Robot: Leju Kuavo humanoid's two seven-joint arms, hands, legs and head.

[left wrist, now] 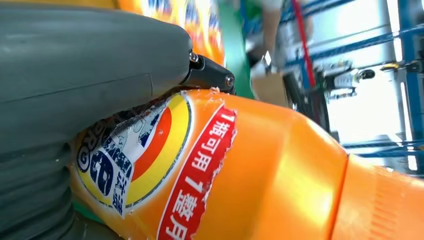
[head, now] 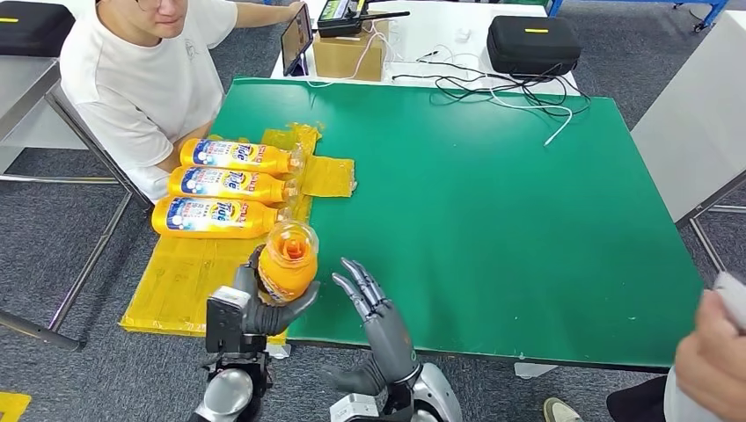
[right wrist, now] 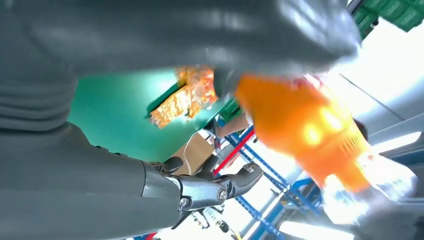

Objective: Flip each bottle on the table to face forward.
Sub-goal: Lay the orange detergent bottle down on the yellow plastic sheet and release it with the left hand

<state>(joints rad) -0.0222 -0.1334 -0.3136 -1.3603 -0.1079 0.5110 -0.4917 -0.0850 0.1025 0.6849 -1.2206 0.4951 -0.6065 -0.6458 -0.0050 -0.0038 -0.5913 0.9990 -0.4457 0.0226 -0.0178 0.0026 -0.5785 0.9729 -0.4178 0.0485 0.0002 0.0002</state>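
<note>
Seemingly three bottles (head: 230,186) lie label-up while the left hand (head: 264,303) grips the fourth bottle (head: 287,261), right hand (head: 374,303) open.

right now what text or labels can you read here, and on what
"1瓶可用1整月": red strip on the orange plastic bottle held in the left hand.
"Tide": blue and white labels on the three orange bottles lying on the yellow mat, clearest on the nearest lying bottle.
Smaller print on those labels: too small to read.
Round logo beside the red strip: partly hidden by the hand, unreadable.
</note>
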